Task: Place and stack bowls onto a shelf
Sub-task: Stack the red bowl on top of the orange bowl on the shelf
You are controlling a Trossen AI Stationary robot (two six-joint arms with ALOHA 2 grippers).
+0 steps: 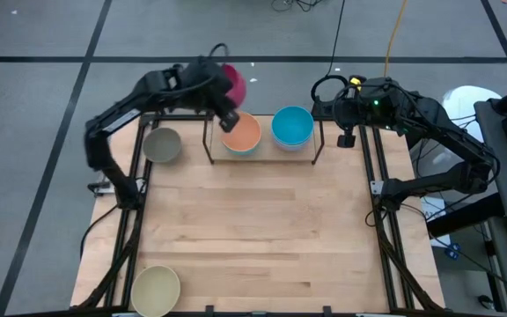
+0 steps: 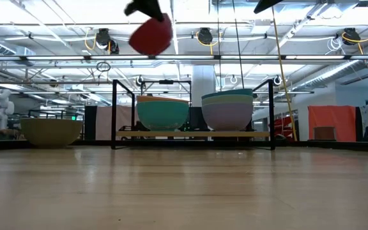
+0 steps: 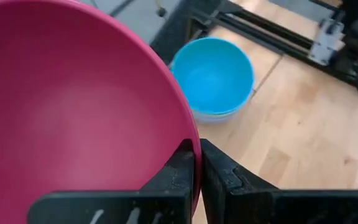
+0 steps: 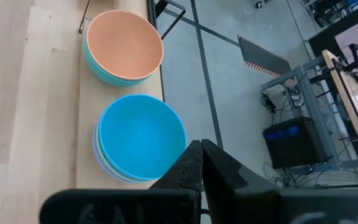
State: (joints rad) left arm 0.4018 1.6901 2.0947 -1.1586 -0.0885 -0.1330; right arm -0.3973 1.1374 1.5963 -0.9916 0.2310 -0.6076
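My left gripper [image 1: 228, 113] holds the magenta bowl [image 1: 234, 84] high over the far left of the shelf [image 1: 267, 157]; in the low view the magenta bowl [image 2: 151, 35] hangs well above the shelf [image 2: 193, 134]. On the shelf, an orange bowl [image 1: 240, 134] tops the left stack and a blue bowl [image 1: 292, 126] tops the right one. An olive-grey bowl [image 1: 161, 144] rests on its base on the table left of the shelf. A cream bowl [image 1: 156, 289] sits at the near left corner. My right gripper [image 4: 201, 144] waits shut, raised beside the shelf's right end. My left gripper pinches the magenta bowl's rim [image 3: 194, 140] between its two fingers, one finger [image 3: 179, 171] inside the bowl and the other outside the wall. The fingers slant downward toward the table's right. The bowl is lifted clear and tilted, with its opening turned sideways.
The shelf's black upright rods [image 1: 208, 141] stand at both of its ends. Black frame rails [image 1: 378, 189] run along the table's left and right edges. The wooden tabletop [image 1: 253, 229] stretches in front of the shelf.
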